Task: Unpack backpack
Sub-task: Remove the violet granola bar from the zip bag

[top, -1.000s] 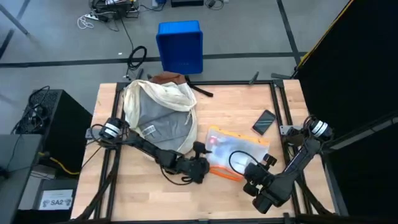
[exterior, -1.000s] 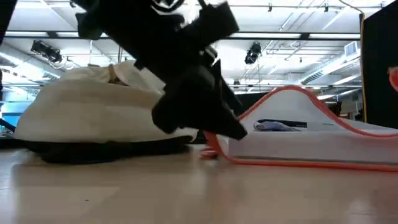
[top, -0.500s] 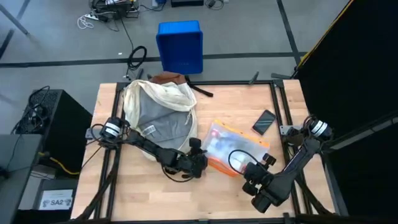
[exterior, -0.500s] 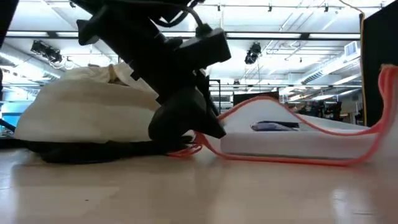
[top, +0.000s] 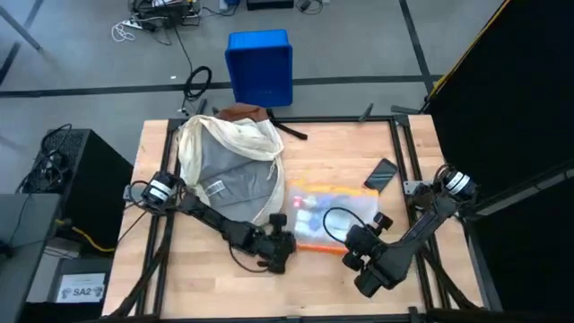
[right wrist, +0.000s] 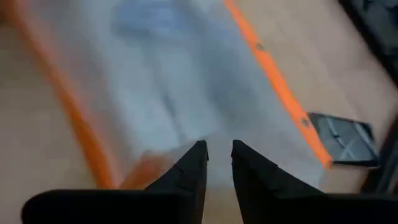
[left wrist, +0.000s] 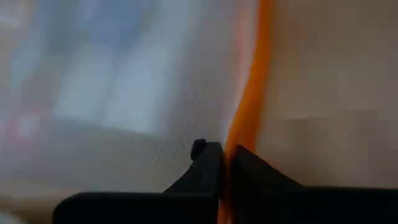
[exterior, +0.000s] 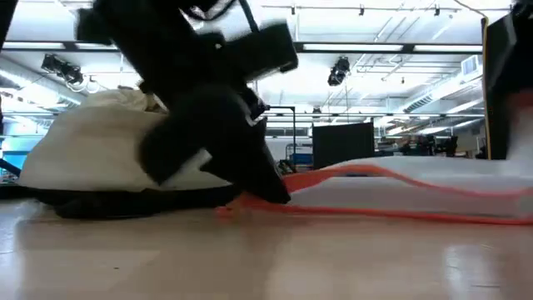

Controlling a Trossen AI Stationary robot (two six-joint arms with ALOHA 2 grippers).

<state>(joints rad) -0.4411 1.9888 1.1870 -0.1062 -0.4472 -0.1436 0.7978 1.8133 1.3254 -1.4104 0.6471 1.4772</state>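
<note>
The backpack (top: 231, 161) lies at the far left of the wooden counter (top: 179, 278), cream-white fabric slumped open with a grey lining showing and a brown base at the far edge. A small white label sits on the grey lining, its writing too small to read. In the low view the backpack (exterior: 100, 158) is a pale mound resting on dark straps.

Just beside it, toward the middle of the counter, lies a clear zip pouch (top: 330, 215) with an orange edge, pale contents inside that cannot be made out. The left gripper (top: 280, 252) is at the pouch's near left corner. In the left wrist view its jaws are pinched together on the orange edge of the zip pouch (left wrist: 249, 93), the left gripper (left wrist: 222, 163) holding that strip between its two dark fingers. The low view shows the same arm low over the counter with the orange edge (exterior: 350, 208) trailing out from under it.

The right gripper (top: 352, 240) is at the pouch's near right side. In the right wrist view the jaws of the right gripper (right wrist: 217, 163) stand nearly together with a narrow gap, against the clear film of the zip pouch (right wrist: 186, 93); whether they grip it I cannot tell.

A dark phone (top: 380, 175) lies face up on the counter beyond the pouch, apart from it. A blue bin (top: 260, 65) stands on the floor past the counter's far edge. A grey unit left of the counter carries a label reading "SA2" (top: 81, 289).
</note>
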